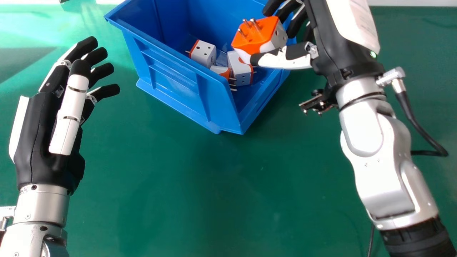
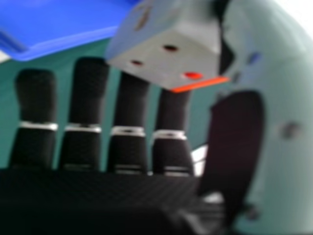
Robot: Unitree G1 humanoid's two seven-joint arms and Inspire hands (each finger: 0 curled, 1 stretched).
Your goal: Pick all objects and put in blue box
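Blue box [image 1: 214, 103] open above, walls [image 1: 171, 80] around

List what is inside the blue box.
At least three plugs lie inside the box. Its near wall and the plug held by the right hand hide parts of the inside.

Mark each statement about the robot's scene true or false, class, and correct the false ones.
1. The right robot hand holds an orange and white plug. True.
2. The left robot hand is inside the blue box. False: it is outside the box, over the green table.
3. At least three other plugs lie in the box. True.
4. The held plug's prongs point straight down at the plugs below. False: they point upward.
5. The left robot hand is gripping a plug. False: it holds nothing.
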